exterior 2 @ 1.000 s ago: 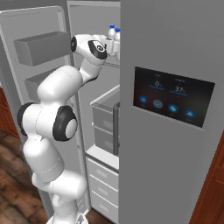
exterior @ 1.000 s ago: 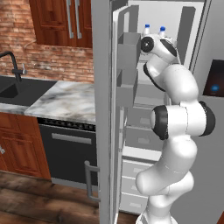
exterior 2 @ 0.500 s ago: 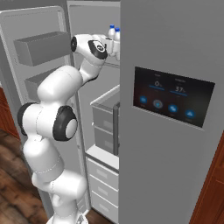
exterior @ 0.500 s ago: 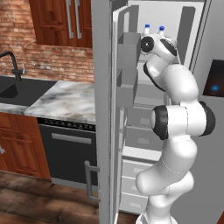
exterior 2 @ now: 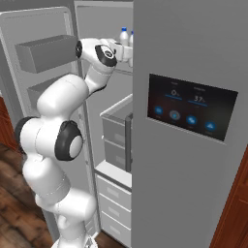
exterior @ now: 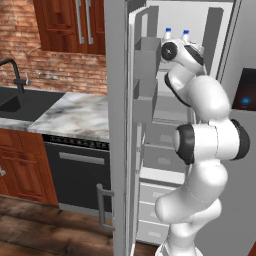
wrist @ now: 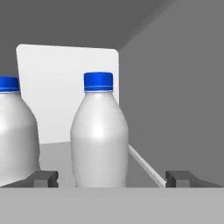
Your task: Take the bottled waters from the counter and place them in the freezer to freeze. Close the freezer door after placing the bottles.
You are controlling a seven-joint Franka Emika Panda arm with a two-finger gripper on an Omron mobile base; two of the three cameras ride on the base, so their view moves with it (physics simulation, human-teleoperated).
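The freezer point(exterior: 165, 125) stands open, its freezer door point(exterior: 117, 150) swung wide toward the marble table point(exterior: 75, 115), and the white arm reaches up to its top shelf point(wrist: 144, 164). Two bottled waters point(wrist: 99, 135) stand upright there, long axes vertical, side by side. In the hand view the fingers point(wrist: 43, 178) are spread wide at five and seven o'clock of the nearer bottle, clear of its sides, so it appears released.

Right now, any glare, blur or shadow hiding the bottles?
Hand view: sharp, soft sheen on the nearer bottle, second bottle cut by the frame edge. Left base view: arm hides all but the caps. Right base view: fridge door covers one bottle.
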